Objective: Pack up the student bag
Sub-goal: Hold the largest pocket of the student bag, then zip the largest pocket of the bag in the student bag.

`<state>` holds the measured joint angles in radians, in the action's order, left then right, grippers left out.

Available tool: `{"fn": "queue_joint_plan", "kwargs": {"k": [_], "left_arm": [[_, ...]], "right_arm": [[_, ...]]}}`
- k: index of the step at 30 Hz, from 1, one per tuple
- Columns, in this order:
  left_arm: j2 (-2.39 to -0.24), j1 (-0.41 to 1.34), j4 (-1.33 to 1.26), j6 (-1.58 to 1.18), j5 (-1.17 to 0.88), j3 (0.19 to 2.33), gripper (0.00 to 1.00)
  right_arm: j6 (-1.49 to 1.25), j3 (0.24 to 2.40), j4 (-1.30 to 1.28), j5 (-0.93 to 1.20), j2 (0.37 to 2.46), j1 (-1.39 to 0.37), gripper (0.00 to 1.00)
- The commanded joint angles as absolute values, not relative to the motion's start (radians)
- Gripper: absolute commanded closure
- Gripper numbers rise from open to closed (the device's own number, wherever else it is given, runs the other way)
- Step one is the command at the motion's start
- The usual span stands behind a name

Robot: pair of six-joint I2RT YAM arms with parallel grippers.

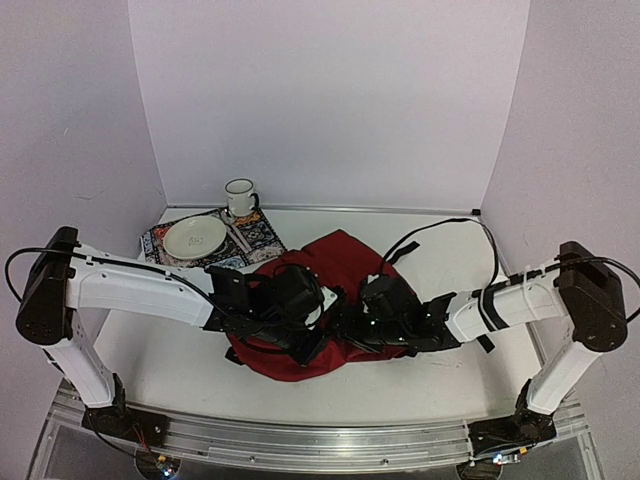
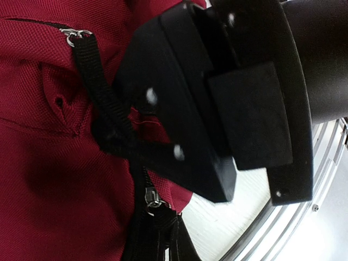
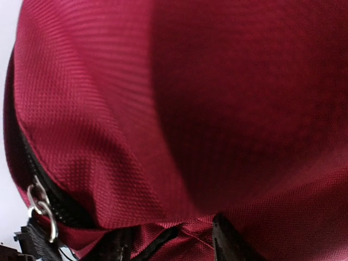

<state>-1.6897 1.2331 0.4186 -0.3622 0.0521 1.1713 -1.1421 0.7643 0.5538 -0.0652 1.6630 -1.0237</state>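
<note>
White tabletop [image 1: 430, 370], pale lilac walls [image 1: 330, 100]; student bag [image 1: 340, 262] mid-tabletop; plate [image 1: 195, 238] on patterned mat [image 1: 262, 238], mug [image 1: 239, 197] near far left corner; left claw [image 1: 300, 330] together, right claw [image 1: 355, 322] impossible to tell

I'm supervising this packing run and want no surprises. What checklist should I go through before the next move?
1. Student bag within reach of both arms: ok.
2. Left end effector shut: ok. Whether it grips the black strap: cannot tell.
3. Right end effector open or shut: cannot tell.
4. Bag unzipped for packing: cannot tell; only a zipper pull shows.
5. Plate and mug untouched by either end effector: ok.
</note>
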Motion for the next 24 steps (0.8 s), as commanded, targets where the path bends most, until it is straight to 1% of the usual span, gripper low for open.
{"fn": "queue_joint_plan", "kwargs": {"k": [1,3,7,8,17,24], "left_arm": [[-1.645,1.239,0.356,-0.346,0.003,1.181,1.0],[-1.634,1.239,0.354,-0.342,-0.027,1.176,1.0],[-1.601,1.238,0.356,-0.339,-0.02,1.161,1.0],[-1.595,1.237,0.356,-0.338,-0.015,1.157,1.0],[-1.569,1.222,0.42,-0.35,0.105,1.11,1.0],[-1.529,1.175,0.484,-0.358,0.162,1.052,1.0]], "right_arm": [[-1.134,0.761,0.518,-0.161,1.665,-1.013,0.67],[-1.122,0.746,0.486,-0.193,1.655,-0.987,0.79],[-1.097,0.711,0.459,-0.214,1.638,-0.906,0.98],[-1.084,0.707,0.456,-0.21,1.636,-0.883,1.0],[-0.945,0.708,0.336,-0.185,1.522,-0.711,1.0],[-0.749,0.791,0.18,-0.183,1.461,-0.59,1.0]]}}
